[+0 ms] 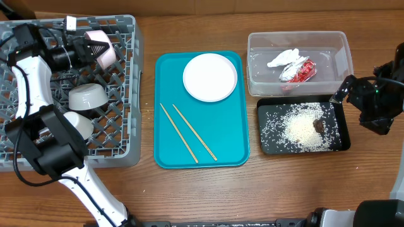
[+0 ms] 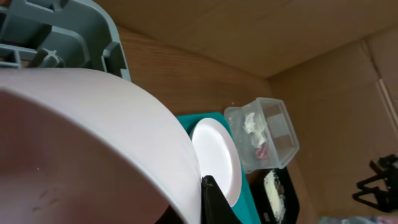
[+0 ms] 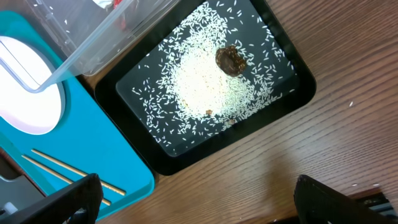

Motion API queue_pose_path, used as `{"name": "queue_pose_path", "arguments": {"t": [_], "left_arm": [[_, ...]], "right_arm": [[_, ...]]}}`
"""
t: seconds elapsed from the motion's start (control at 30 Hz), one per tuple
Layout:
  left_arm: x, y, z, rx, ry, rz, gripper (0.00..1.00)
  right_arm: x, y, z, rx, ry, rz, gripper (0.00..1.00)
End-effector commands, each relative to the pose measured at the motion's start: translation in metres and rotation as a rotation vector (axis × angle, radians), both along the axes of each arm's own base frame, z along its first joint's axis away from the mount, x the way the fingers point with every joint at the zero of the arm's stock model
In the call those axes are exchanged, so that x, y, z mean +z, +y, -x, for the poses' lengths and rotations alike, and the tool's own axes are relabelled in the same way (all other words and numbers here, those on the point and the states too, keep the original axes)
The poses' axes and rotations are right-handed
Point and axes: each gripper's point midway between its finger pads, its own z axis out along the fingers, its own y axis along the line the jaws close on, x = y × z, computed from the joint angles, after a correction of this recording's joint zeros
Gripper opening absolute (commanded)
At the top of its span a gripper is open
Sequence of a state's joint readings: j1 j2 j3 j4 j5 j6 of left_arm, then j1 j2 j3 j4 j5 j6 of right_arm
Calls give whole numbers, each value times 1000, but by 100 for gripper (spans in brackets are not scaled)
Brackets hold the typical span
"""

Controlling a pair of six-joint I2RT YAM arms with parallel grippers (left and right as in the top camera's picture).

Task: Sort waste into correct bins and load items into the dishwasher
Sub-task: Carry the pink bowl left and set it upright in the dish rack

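Observation:
My left gripper (image 1: 93, 48) is shut on the rim of the small white-pink bowl (image 1: 104, 52) and holds it over the back of the grey dish rack (image 1: 129, 94). The bowl fills the lower left of the left wrist view (image 2: 93, 137), with one finger (image 2: 212, 200) against its rim. A grey bowl (image 1: 87, 96) and a white cup (image 1: 79, 123) sit in the rack. The white plate (image 1: 210, 77) and chopsticks (image 1: 188, 132) lie on the teal tray (image 1: 237, 148). My right gripper (image 3: 199, 208) is open and empty over bare table beside the black tray (image 3: 292, 93).
The clear tub (image 1: 338, 47) holds the white tissue (image 1: 282, 58) and the red-and-silver wrapper (image 1: 300, 71). The black tray (image 1: 268, 145) holds rice (image 1: 302, 130) and a brown lump (image 1: 319, 125). The right arm (image 1: 379, 101) stands at the right edge.

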State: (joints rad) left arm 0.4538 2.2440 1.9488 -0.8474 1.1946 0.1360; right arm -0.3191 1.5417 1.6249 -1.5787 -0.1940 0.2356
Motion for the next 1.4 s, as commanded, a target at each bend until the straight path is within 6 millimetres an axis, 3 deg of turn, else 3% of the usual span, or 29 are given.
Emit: {"name": "queue_pose_path", "arguments": {"t": [0.0,0.27,0.63,0.8,0.83,0.93,1.23,1.3,1.37], "left_arm": [[-15,-2,0,-37,-5,87,4],[25,-11,3,-151,-200,251,4],[-24,7,-6,-3,12,58,4],[-44,32,0,77,101,-14,4],[-46,41,4,100,121,-14,21],[-47,55,11,136,154,8,40],[-28,79,31,199,187,22,77],[-21,81,36,214,194,-6,98],[-14,84,41,238,211,-66,100]], "right_arm": [[11,-2,1,-7,-37,22,100],[11,-2,1,-7,-36,21,100],[10,-1,3,-7,-29,19,100],[10,-1,3,-7,-29,19,100],[10,-1,3,-7,-29,19,100],[10,-1,3,-7,-29,19,100],[10,-1,3,-7,-29,19,100],[10,-1,3,-7,-27,19,100],[10,-1,4,-6,-25,18,100]]}}
